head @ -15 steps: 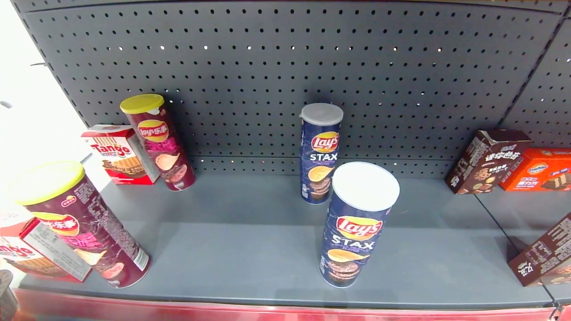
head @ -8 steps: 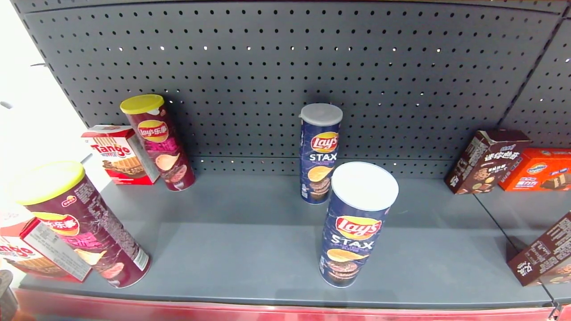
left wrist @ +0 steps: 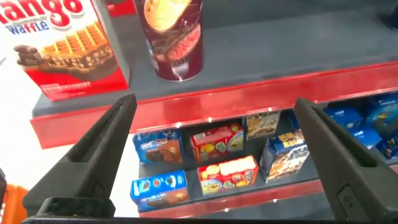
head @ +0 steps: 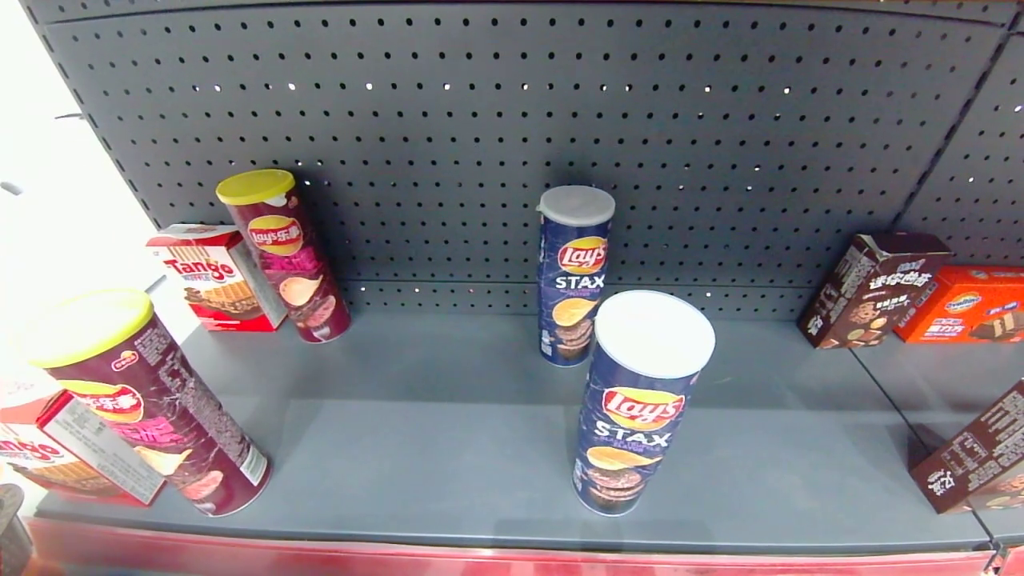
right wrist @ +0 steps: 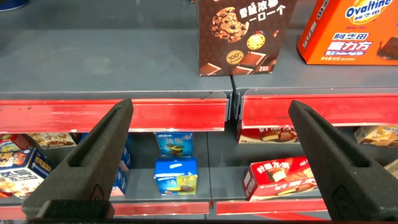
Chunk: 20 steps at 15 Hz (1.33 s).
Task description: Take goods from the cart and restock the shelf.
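Left hand [left wrist: 214,104] and right hand [right wrist: 209,107] both released, empty, facing shelf [head: 448,448] front edge. Blue can [head: 640,400] upright near front edge. Risk: arm entering with new goods may topple it.

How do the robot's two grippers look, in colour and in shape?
Both look alike. The left gripper has two matte dark grey fingers: long wedges with straight bevelled edges that narrow toward blunt tips. The right gripper has the same kind of fingers, with a small round recess near the base.
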{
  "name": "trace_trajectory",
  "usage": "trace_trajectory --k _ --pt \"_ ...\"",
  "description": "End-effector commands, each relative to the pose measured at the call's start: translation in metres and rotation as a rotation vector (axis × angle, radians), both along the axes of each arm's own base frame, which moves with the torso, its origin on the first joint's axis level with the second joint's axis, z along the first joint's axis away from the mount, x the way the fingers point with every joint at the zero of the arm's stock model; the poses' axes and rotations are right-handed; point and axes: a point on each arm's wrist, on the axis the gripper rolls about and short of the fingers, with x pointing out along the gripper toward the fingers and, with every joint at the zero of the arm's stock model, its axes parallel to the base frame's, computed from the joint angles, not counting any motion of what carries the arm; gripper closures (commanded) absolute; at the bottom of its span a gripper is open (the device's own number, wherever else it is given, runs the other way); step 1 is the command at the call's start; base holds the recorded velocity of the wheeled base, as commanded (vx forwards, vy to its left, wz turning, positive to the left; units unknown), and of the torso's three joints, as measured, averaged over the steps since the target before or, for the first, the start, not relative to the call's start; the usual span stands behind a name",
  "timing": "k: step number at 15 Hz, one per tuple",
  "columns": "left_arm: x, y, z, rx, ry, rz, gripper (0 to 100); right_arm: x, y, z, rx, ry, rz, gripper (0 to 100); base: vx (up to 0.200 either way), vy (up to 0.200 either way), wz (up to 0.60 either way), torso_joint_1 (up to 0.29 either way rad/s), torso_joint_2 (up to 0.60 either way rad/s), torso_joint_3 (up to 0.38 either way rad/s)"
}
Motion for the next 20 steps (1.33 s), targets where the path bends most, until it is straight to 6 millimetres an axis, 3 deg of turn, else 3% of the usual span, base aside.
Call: trace_trajectory --k 1,12,13,15,20 --pt "0.0003 0.0 0.0004 -0.001 0.001 0.001 0 0.0001 0.0 0.0001 0.0 0.001 0.0 0 0.0 0.0 0.0 0.0 0.0 0.0" --pt "-0.0028 0.0006 -0.0001 -0.07 -0.025 -0.025 0 0.0001 0.0 0.0001 0.0 0.001 -0.001 0 0.0 0.0 0.0 0.0 0.0 0.0" --pt "-0.0027 0.0012 -0.0001 -0.075 -0.025 0.001 0 0.0001 0.0 0.0001 0.0 0.001 -0.001 0 0.0 0.0 0.0 0.0 0.0 0.0" --pt "-0.0022 0.0059 -0.0034 -0.072 -0.001 0.219 0 0.0001 0.0 0.0001 0.0 0.001 0.0 0 0.0 0.0 0.0 0.0 0.0 0.0" --pt "-0.0023 0.003 -0.0059 -0.037 0.023 0.087 0 0.0001 0.0 0.0001 0.0 0.001 0.0 0 0.0 0.0 0.0 0.0 0.0 0.0"
